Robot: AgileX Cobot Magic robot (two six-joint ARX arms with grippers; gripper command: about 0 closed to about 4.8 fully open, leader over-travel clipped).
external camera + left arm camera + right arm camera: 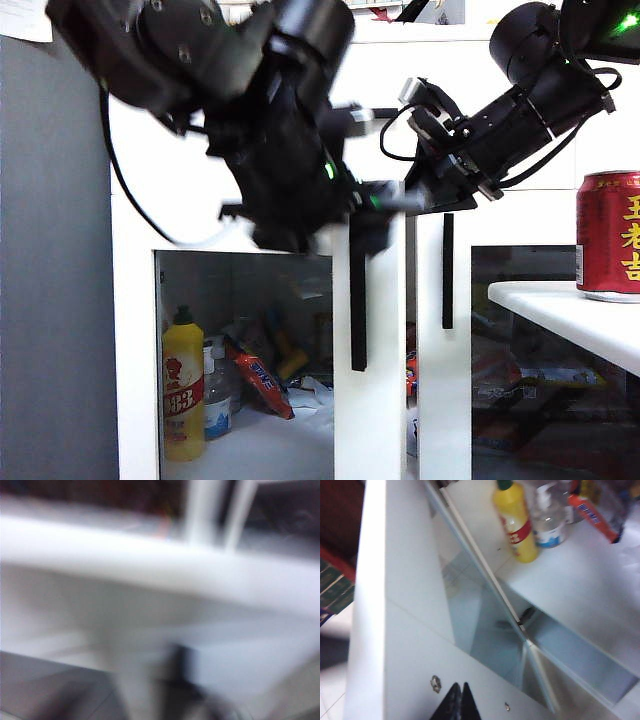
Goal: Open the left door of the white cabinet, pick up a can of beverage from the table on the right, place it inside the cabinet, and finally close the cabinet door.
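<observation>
Right wrist view is showing the right gripper (456,700) with its two dark fingertips pressed together and nothing between them. It is resting against the white inner face of the left door (410,645), near two small screws (435,682). Beyond it, the door's glass panel is angling away from the cabinet floor, so the door is standing partly open. A yellow bottle (515,522) is standing on the shelf inside.

In the exterior view the right gripper (425,195) is sitting at the top of the door's handle edge. The left gripper (375,205) is hanging just beside it, above the black bar handle (358,310). It is smeared by motion blur, and the left wrist view is giving only a blurred white edge, so I cannot tell how its jaws are standing.

Further out, the white cabinet (135,350) is showing its left compartment with the bottle (183,385) and some packets. The can of beverage (610,235) is standing upright on the table (560,310) at the right, well apart from both grippers.

Judging by this, the first step is partway or nearly done, with the door (370,400) coming off the frame. Picking up the can, placing it inside and closing the door are all remaining, and the door is probably needing more swing before the can is going in.
</observation>
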